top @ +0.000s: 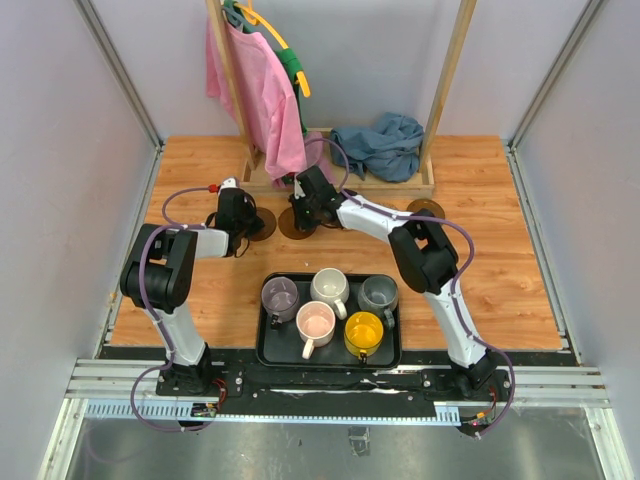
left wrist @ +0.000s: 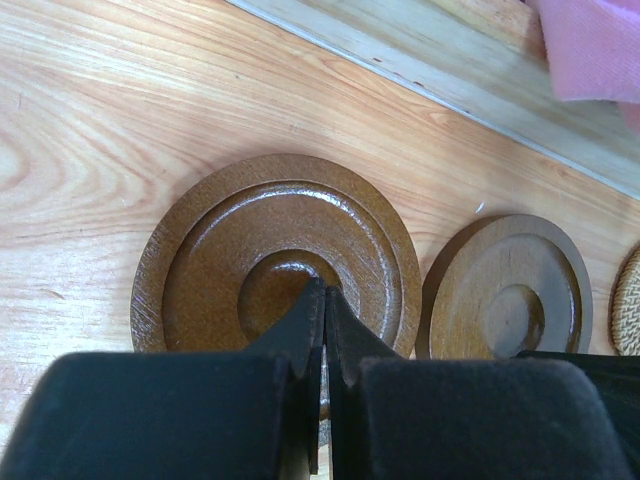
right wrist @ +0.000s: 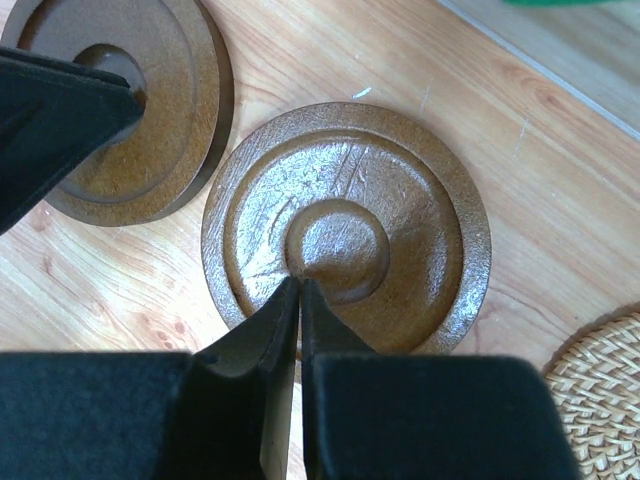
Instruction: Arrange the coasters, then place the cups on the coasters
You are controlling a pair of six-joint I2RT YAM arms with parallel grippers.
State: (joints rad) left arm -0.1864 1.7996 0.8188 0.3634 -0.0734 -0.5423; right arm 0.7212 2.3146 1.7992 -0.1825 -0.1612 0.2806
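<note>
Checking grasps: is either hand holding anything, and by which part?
Nothing held: left hand and right hand are shut, tips over separate dark brown round wooden coasters.

- Black rectangular plastic tray [top: 264, 350], lying flat at the near middle of the light wood-grain tabletop [top: 500, 280].
- Pale wooden clothes frame [top: 450, 65], standing at the far edge of the tabletop.
- Pink cloth [top: 262, 100], hanging from the frame's left upright beside a yellow hanger [top: 285, 45] and a green hanger [top: 292, 70].
- Crumpled grey-blue cloth [top: 380, 145], heaped on the frame's base.
- Slotted metal rail [top: 330, 385], running along the near edge.
</note>
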